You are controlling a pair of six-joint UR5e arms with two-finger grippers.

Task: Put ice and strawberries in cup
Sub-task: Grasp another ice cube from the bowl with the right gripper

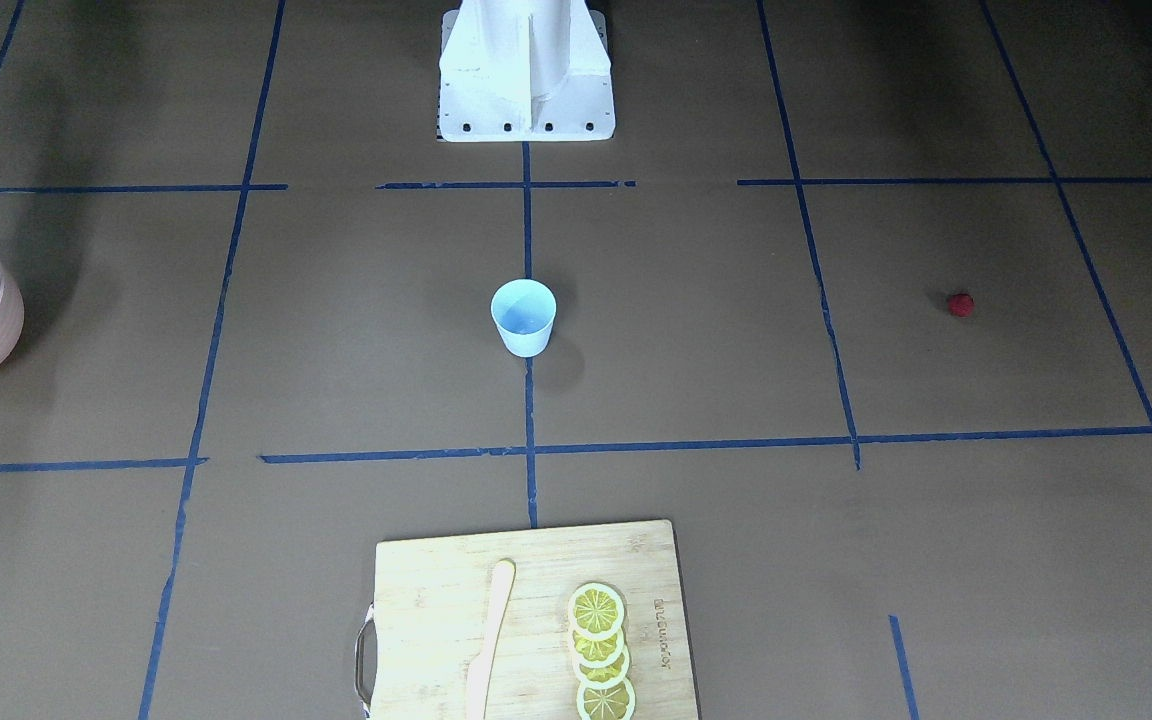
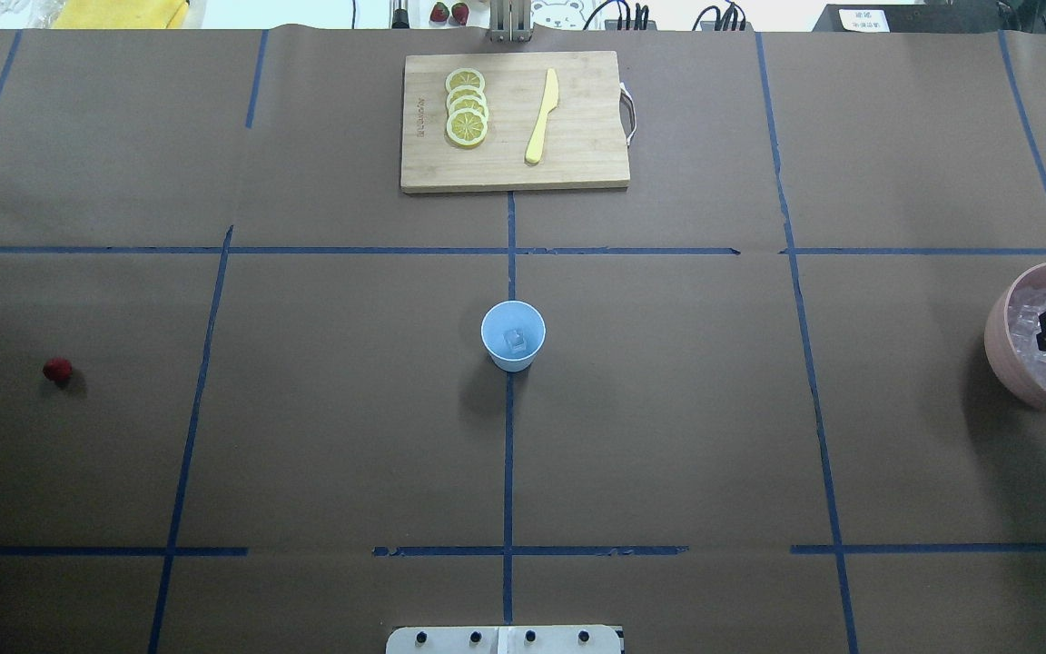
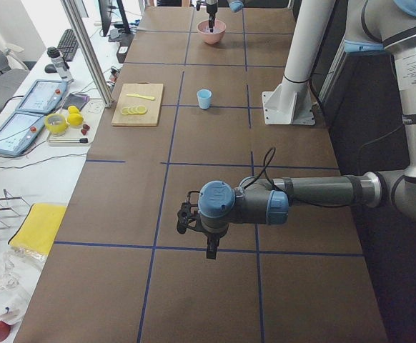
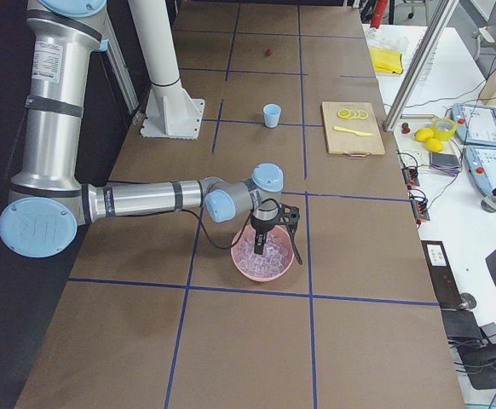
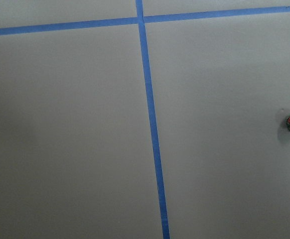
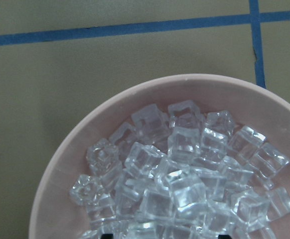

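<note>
Standing apart from cup (image 2: 513, 335) — cutting board (image 2: 587, 136), lemon slices (image 2: 467, 107), knife (image 2: 542, 116), pink bowl (image 2: 1000, 350).

One cup (image 2: 513, 335), one strawberry (image 2: 57, 369), four lemon slices (image 2: 467, 107), one knife (image 2: 542, 116), one board (image 2: 505, 171), one bowl (image 2: 995, 341) of uncounted ice cubes (image 6: 175, 169).

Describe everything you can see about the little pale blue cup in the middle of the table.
The cup is small, pale blue and plastic-looking, tapering from a round open rim to a narrower base, with no handle. It stands upright on the brown paper-covered table, right on the blue tape line running down the middle. The overhead view shows one clear ice cube at its bottom. Nothing else touches it.
</note>
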